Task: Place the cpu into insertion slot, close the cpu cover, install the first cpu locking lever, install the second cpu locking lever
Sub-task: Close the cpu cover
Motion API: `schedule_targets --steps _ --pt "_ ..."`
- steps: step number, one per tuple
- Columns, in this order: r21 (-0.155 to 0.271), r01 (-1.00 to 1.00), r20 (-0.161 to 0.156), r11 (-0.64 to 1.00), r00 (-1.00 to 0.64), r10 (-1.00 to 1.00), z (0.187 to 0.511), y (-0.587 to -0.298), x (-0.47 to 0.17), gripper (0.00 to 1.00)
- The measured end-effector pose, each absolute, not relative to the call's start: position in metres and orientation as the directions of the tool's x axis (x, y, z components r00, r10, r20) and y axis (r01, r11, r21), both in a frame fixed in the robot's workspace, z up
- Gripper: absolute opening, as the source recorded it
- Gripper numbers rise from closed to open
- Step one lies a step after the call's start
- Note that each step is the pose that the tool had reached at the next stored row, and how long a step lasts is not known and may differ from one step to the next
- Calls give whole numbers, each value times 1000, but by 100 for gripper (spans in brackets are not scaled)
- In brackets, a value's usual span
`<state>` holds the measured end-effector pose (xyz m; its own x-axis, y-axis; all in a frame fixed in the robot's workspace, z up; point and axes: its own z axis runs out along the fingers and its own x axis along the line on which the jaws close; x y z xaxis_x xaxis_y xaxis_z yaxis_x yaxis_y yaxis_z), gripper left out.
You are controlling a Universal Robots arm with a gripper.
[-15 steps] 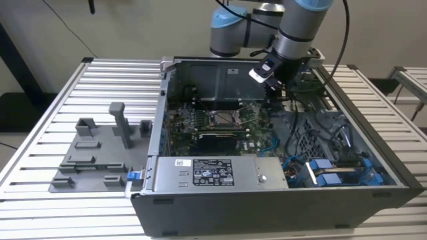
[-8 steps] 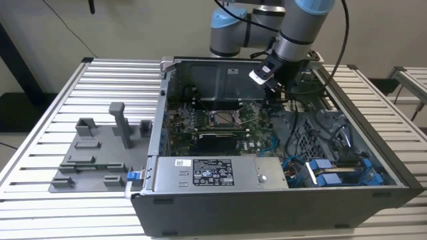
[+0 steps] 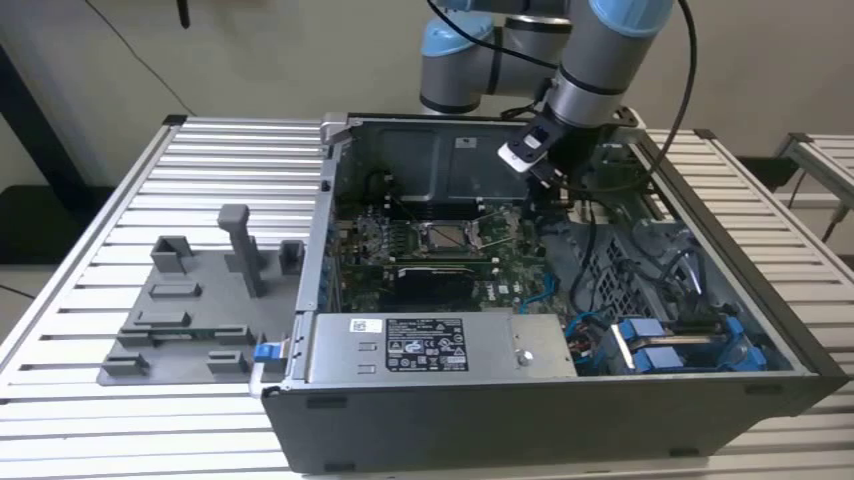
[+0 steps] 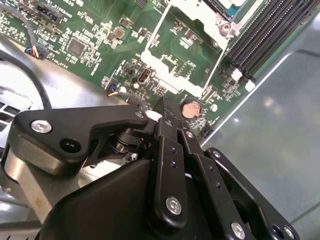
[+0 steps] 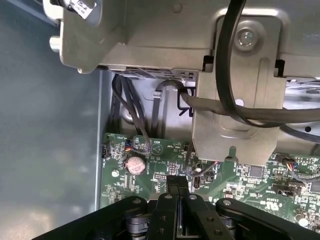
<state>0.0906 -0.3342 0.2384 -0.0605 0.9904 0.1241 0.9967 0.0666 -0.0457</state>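
- Slatted table (image 3: 174, 170) under a pale wall carries an open case (image 3: 534, 420) laid on its side, so the board (image 3: 400, 265) faces up and the arm can reach it from above
- Grey fixture (image 3: 187, 300) stands on the table to the exterior view's left of the case, well apart from the work
- On the board the cpu (image 3: 447, 238) appears to lie flat in the socket (image 3: 447, 222), near the board's middle; whether the cover is down over it I cannot tell
- Inside the case the gripper (image 3: 551, 198) hangs to the exterior view's right of the socket, near it but apart
- In both wrist views its fingers (image 4: 166, 125) (image 5: 169, 205) meet with nothing seen between them, probably so that one narrow tip can push rather than pinch
- In the second wrist view that tip sits low over the board just beside a coin cell (image 4: 189, 107), close to the board's edge where bare case metal begins
- Room is tight behind the tip, where the first wrist view shows a bracket (image 5: 235, 100) and black cables (image 5: 230, 60) hanging close; toward the socket the board lies open
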Motion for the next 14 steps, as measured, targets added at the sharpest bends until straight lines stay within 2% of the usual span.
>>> schedule_targets --steps 14 --pt "-47 997 125 67 -61 990 223 -334 91 11"
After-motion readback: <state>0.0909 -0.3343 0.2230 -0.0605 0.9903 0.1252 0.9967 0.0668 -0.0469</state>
